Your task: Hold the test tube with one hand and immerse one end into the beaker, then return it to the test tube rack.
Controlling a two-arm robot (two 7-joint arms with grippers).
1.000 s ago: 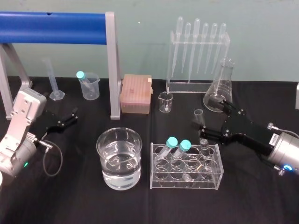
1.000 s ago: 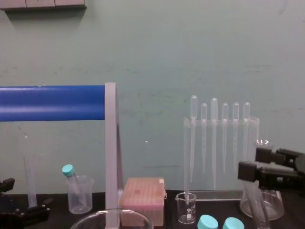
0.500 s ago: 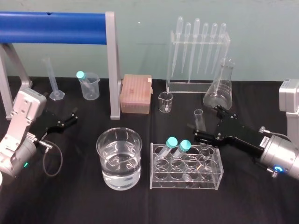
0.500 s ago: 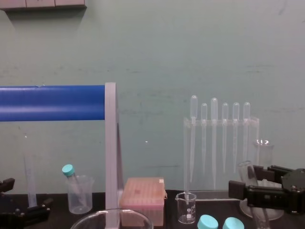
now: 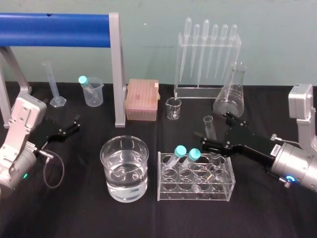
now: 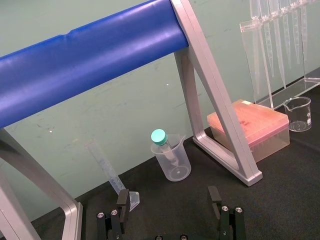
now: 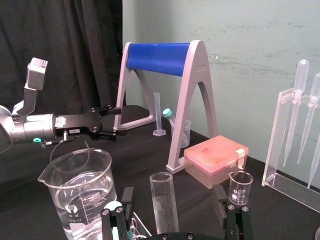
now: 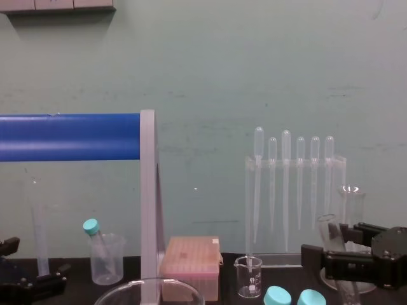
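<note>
Two claws stand open: the left claw (image 5: 75, 124) sits parked near the worktop's left edge. Past the beaker (image 5: 110, 171) at front centre, the test tube (image 5: 209, 125) stands upright in the back right of the rack (image 5: 195, 191). Its upper part lies between the right claw's (image 5: 214, 133) spread jaws, apparently untouched. That nearer arm likely needs only to close across the vertical axis.
</note>
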